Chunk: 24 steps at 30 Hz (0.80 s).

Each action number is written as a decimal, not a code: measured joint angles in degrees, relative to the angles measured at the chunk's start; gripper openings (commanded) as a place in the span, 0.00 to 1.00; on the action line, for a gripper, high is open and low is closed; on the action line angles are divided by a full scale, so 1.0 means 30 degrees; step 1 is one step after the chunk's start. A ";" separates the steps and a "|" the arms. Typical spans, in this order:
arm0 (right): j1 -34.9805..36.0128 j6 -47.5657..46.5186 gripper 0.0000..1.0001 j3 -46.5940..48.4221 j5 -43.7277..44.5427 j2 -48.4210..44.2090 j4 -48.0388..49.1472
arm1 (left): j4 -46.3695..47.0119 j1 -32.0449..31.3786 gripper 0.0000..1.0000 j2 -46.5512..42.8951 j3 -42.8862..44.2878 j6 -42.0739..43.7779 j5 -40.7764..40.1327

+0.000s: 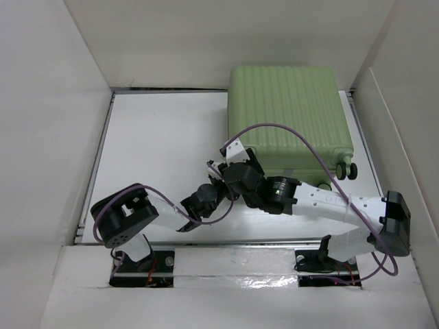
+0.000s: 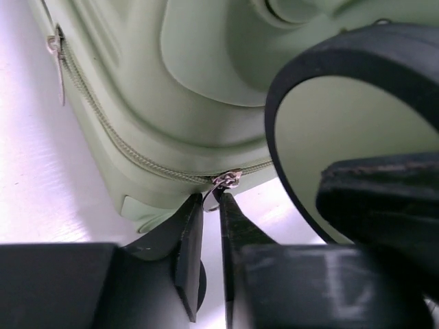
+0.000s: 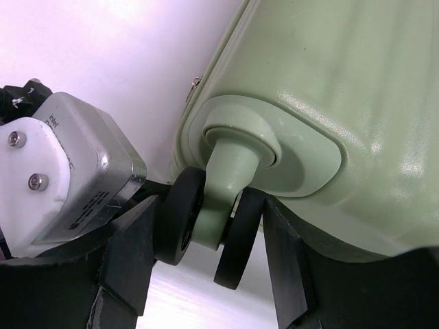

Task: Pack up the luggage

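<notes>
- Plainly, the step in hand is zipping the lid shut: the left gripper has its jaws drawn narrow on the small metal zipper pull at the near-left corner of the luggage.
- To do it well, I judge the pull should be dragged along the zipper track, following the curve of the corner and not pulling outward, so the thin tab does not slip from the pads.
- A second pull hangs farther up the same seam. That is likely where the travel should end.
- The right gripper is spread wide around the twin wheel, a pad against each tyre. It seems to serve as a brace and should hold firm so the case does not slide or turn.
- With both wrists crowded at one corner, the left should keep clear of the right as it moves.
- The luggage lies flat and closed at the far right of the table, ribbed shell facing up.
- Its shell is pale green, glossy and rigid, with moulded wheel housings, and another pair of black wheels sits at its near-right corner.
</notes>
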 measured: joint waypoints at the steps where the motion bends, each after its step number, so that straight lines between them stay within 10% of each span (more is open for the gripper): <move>1: 0.0000 -0.0007 0.29 -0.0073 0.0007 -0.0036 0.0095 | 0.0022 0.0015 0.16 0.0000 0.0000 0.0015 0.0109; 7: -0.0036 -0.0357 0.29 -0.0328 0.0102 -0.0364 0.0131 | 0.0299 0.0044 0.36 0.0000 -0.0080 -0.0342 0.0117; 14: -0.0066 -0.0342 0.28 -0.0554 -0.0066 -0.0466 0.0408 | 0.0364 -0.0007 0.00 0.0270 0.0066 0.0007 -0.0095; 24: -0.0073 -0.0277 0.19 -0.0947 -0.0102 -0.0685 0.0984 | 0.0583 -0.0233 0.00 0.0226 0.0138 -0.0007 -0.0386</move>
